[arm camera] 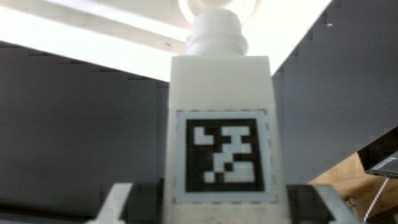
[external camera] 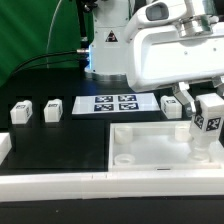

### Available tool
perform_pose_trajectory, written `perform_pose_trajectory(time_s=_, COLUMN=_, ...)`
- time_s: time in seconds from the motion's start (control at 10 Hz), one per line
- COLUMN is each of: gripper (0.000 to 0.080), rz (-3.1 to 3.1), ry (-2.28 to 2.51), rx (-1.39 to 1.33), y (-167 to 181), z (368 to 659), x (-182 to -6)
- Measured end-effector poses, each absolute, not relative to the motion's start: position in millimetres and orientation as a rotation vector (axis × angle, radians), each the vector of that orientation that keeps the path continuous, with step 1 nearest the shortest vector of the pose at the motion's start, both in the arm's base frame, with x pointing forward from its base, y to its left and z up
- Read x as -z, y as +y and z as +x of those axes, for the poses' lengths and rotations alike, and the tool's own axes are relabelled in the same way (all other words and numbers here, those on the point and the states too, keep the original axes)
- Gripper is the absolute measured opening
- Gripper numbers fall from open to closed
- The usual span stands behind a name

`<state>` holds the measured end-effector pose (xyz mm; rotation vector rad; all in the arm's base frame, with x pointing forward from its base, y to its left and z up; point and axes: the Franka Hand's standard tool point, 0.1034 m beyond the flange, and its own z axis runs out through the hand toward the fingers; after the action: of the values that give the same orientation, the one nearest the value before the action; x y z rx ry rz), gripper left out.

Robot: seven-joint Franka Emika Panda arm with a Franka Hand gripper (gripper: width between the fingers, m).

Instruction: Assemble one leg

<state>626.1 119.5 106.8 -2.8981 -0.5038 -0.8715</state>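
Both views are small and soft. In the exterior view light falls from above: the white tray [external camera: 160, 128] below the gripper [external camera: 207, 137] glares almost to blank, its recess shaded only pale grey, while the black table [external camera: 60, 135] beside it swallows detail. The white arm housing above the gripper is overexposed too. In the wrist view the leg [arm camera: 222, 130] between the fingers [arm camera: 118, 205] is in fair focus — its marker's edges are distinct — and the bright band behind it is blown out against a murky dark background.
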Motion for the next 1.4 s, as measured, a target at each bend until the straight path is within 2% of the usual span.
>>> perform_pose_trajectory(time_s=0.9, gripper=0.0294, rz=-2.900, ry=-0.507, rx=0.857, y=121.0, z=620.0, x=-96.9)
perform_pose_trajectory(time_s=1.4, gripper=0.0294, rz=-2.900, ry=-0.495, rx=0.862, y=118.8, z=618.9, x=-83.4)
